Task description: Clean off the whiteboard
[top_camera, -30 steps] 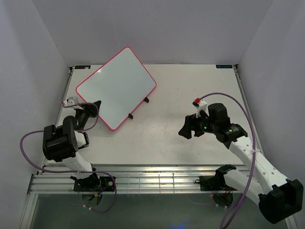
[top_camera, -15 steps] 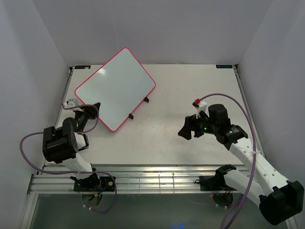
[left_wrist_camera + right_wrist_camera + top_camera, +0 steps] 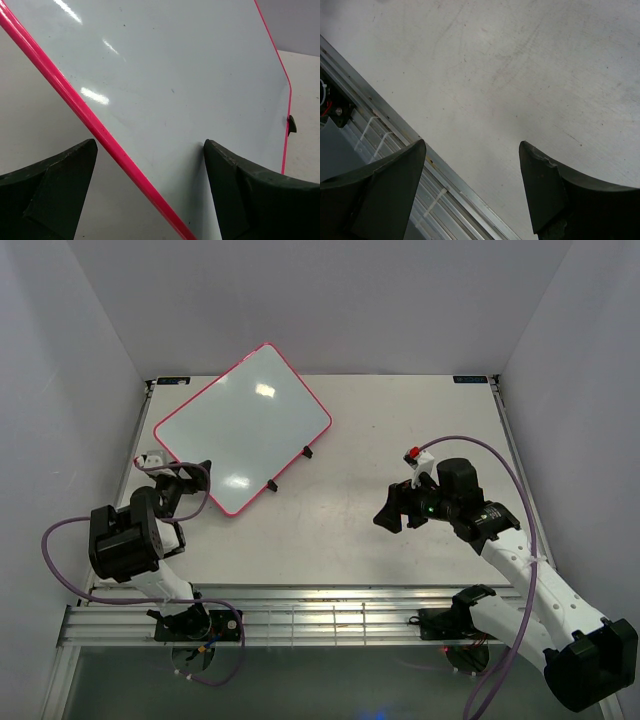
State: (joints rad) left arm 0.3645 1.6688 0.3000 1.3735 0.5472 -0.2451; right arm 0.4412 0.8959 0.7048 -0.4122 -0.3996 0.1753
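The whiteboard point(image 3: 245, 425) stands propped on its thin black wire stand point(image 3: 273, 485) at the back left of the table, white with a pink-red rim. Its face shows only reflections and no writing. My left gripper point(image 3: 188, 478) is open at the board's near-left edge. In the left wrist view the whiteboard point(image 3: 175, 65) fills the frame, and its pink rim point(image 3: 100, 132) runs diagonally between the spread jaws of the left gripper point(image 3: 150, 145). My right gripper point(image 3: 392, 508) hovers open over the bare table on the right. In its own view the right gripper point(image 3: 472, 144) holds nothing.
An aluminium rail point(image 3: 300, 605) runs along the table's near edge and shows under the right gripper as well, the rail point(image 3: 395, 125) crossing that view diagonally. Grey walls close in the left, back and right sides. Purple cables loop from both arms.
The left gripper has gone from nearly shut on the board's rim to wide open, letting it go. The board has shifted slightly and leans back more. The right arm has hardly moved.
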